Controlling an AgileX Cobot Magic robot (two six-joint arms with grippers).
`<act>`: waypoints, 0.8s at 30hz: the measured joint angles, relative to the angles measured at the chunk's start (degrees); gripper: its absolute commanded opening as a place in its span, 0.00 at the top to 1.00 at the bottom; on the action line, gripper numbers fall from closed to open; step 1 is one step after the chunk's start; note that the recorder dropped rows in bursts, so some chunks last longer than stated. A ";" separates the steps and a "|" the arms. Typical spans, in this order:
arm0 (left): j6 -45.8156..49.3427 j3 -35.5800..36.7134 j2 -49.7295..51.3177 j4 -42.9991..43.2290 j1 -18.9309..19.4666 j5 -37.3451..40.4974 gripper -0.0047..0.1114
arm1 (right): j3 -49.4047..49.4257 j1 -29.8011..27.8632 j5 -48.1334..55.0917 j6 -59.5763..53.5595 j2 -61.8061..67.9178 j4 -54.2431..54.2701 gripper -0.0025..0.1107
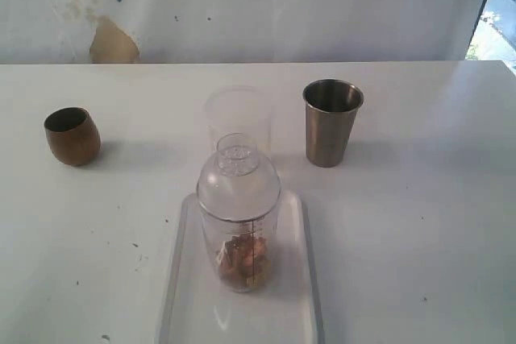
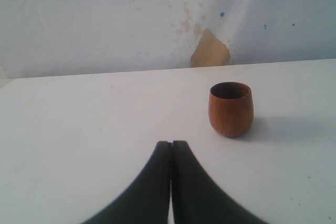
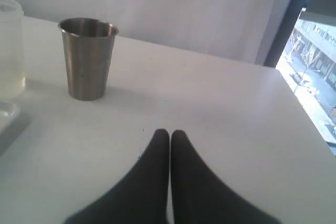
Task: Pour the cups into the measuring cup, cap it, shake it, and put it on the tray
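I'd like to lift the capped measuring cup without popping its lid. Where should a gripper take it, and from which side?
Probably the straight wall of the measuring cup, below the domed cap, which tapers and would slip. It stands upright on the tray; come in level from either side, since the frosted beaker stands behind.

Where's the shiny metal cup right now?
In the exterior view the steel tumbler stands upright on the right of the table, just right of the frosted beaker and beyond the tray.
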 measured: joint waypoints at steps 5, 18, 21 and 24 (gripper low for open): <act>0.00 0.00 0.00 0.00 0.00 0.00 0.95 | 0.00 0.00 2.67 -0.40 0.00 1.80 0.97; 0.00 0.00 0.00 0.00 0.00 0.00 0.95 | 0.00 0.00 5.34 -0.40 0.00 2.99 0.97; 0.00 0.00 0.00 0.00 0.00 0.00 0.95 | 0.00 0.00 5.34 -0.40 0.00 2.99 0.97; 0.00 0.00 0.00 0.00 0.00 0.00 0.95 | 0.00 0.00 5.34 -0.51 0.00 2.99 0.97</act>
